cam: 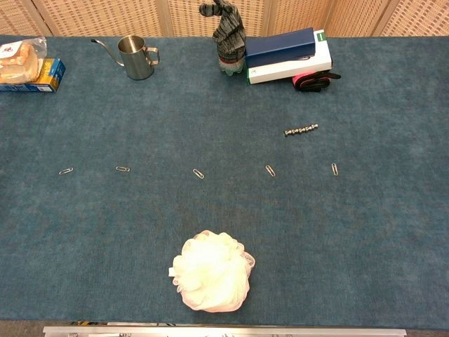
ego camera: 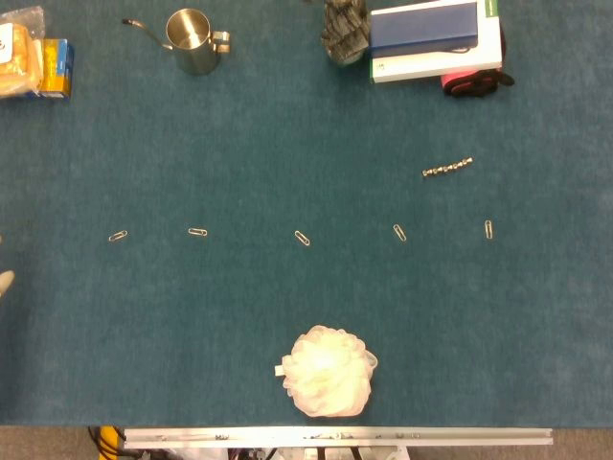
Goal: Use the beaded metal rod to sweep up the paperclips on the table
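1. Head view gives you the blue table cloth from above, with the beaded metal rod lying by itself right of centre, tilted slightly, and no hand touching it.
2. You have five paperclips in a rough row across the middle: the far-left paperclip, the second paperclip, the middle paperclip, the fourth paperclip and the far-right paperclip. All lie flat and well apart from one another.
3. The rod sits just behind the row, between the fourth and far-right clips, touching neither.
4. A pale tip shows at the left edge of the head view; you cannot tell whether it belongs to your left hand, nor how that hand is set. Your right hand appears in neither view.
5. Chest view shows the same layout: rod, clip row, and a white mesh bath pouf near the front edge, in front of the middle clip.
6. Along the back edge you see a steel long-spout pitcher, a dark knitted item over a bottle, a navy box stacked on a white box, a pink-and-black object beside them, and a bagged snack on a blue-and-yellow pack at far left.
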